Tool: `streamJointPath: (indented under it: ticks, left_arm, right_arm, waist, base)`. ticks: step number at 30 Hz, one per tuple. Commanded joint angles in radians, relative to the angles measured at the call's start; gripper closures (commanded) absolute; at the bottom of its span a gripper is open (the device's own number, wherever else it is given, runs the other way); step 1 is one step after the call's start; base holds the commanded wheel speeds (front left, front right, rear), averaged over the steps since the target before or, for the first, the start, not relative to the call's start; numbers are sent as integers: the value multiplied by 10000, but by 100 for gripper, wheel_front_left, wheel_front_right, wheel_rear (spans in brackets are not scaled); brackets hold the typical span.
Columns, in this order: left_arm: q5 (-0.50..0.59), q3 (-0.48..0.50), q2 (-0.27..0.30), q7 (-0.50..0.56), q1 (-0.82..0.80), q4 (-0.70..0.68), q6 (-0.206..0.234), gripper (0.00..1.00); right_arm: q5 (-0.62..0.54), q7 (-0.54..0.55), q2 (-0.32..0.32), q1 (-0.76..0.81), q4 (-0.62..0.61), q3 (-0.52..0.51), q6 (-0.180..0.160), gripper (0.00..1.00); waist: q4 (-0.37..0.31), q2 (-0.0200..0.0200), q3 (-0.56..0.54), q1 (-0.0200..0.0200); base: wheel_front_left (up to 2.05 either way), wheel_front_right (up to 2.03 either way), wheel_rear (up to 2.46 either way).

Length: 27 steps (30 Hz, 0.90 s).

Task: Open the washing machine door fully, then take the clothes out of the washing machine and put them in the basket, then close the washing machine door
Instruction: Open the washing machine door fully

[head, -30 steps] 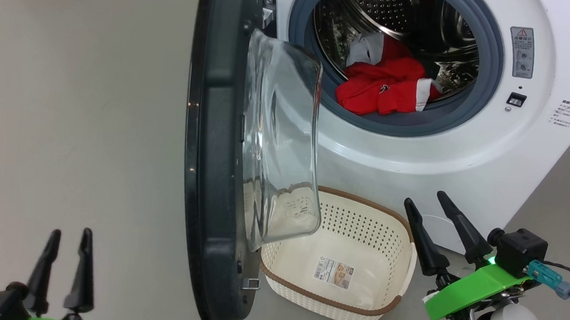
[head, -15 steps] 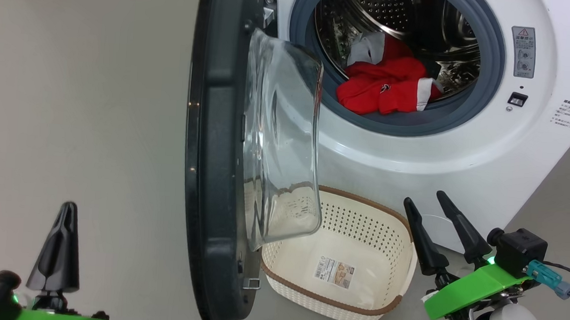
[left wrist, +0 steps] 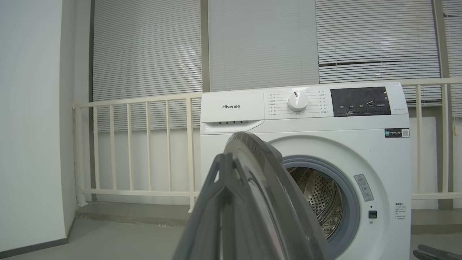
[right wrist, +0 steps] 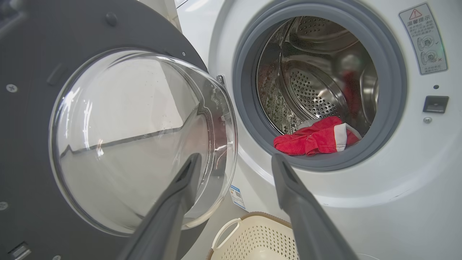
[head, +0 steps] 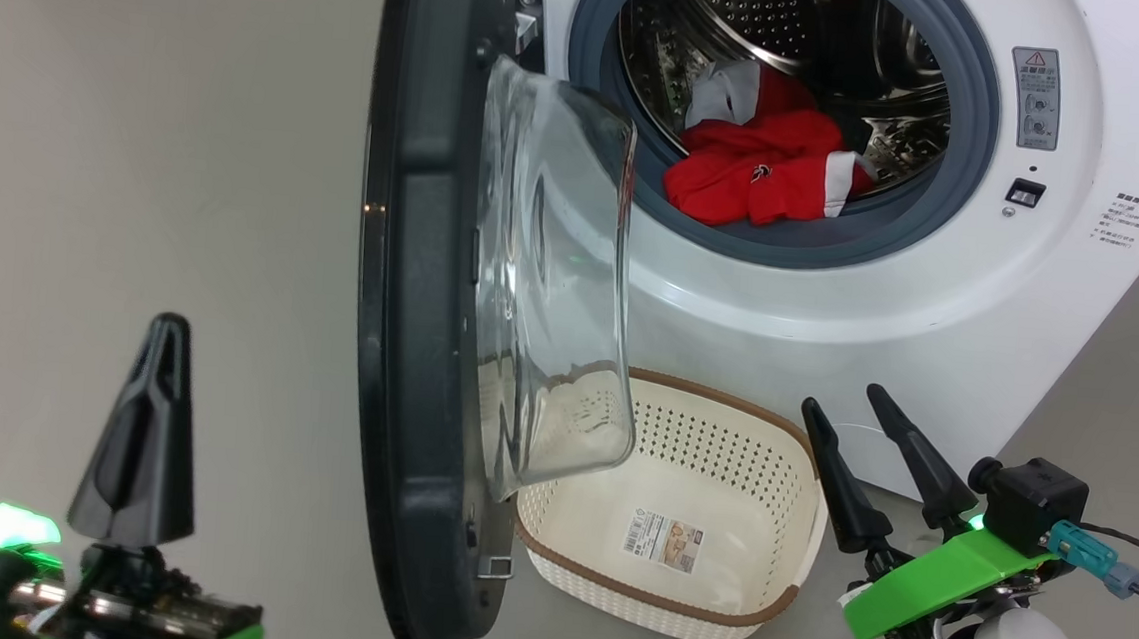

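Our left gripper (head: 166,331) has its two dark fingers pressed together into one wedge, gripping nothing. It sits to the left of the washing machine door (head: 411,298), with clear floor (head: 142,129) between them in the head view. Its base is cut off by that view's bottom edge.

Our right gripper (head: 843,399) has its fingers spread wide and empty, just right of the basket (head: 655,598).

The door hangs open, nearly edge-on to us, with its top cropped. Its glass bowl (head: 552,288) covers the basket's left corner, which we see only blurred through the glass.

The clothes (head: 755,177) lie inside the washing machine (head: 931,315), at the front lip of the drum (head: 751,11) against the grey-blue seal (head: 795,247). They are red with white trim. Their far part is lost in the drum's shadow, and we cannot read any lettering on them. In the left wrist view the door's edge hides them.
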Motion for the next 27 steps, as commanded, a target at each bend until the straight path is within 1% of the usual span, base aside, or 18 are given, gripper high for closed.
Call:
streamJointPath:
  ticks: [1, 6, 12, 18, 22, 27]
  left_arm:
    - [150, 256, 136, -34, -492, -392, -48, 100]
    - [270, -365, 116, 291, -523, -994, -187, 100]
    - [210, -1145, 86, 775, -504, -1170, -371, 100]
    - [-5, -2174, 75, 1113, -486, -951, -613, 100]
    - [-159, -2482, 87, 1291, -441, -662, -662, 100]
    - [-367, -3158, 94, 1452, -395, -201, -756, 100]
  right_arm:
    - [33, -120, -23, -60, -216, 220, 16, 0]
    - [43, -120, -3, -95, -197, 255, 16, 0]
    - [65, -120, 32, -107, -163, 272, 16, 0]
    - [97, -120, 27, -117, -153, 291, 16, 0]
    - [105, -120, 26, -130, -145, 314, 16, 0]
    - [120, -120, 22, -140, -124, 324, 16, 0]
  waist:
    - [-5, 0, 14, 0]
    - [-19, 0, 33, 0]
    - [15, 0, 45, 0]
    - [47, 0, 51, 0]
    - [54, 0, 64, 0]
    - [56, 0, 68, 0]
  base:
    - [0, 0, 0]
    - [0, 0, 0]
    - [0, 0, 0]
    - [0, 0, 0]
    - [0, 0, 0]
    - [0, 0, 0]
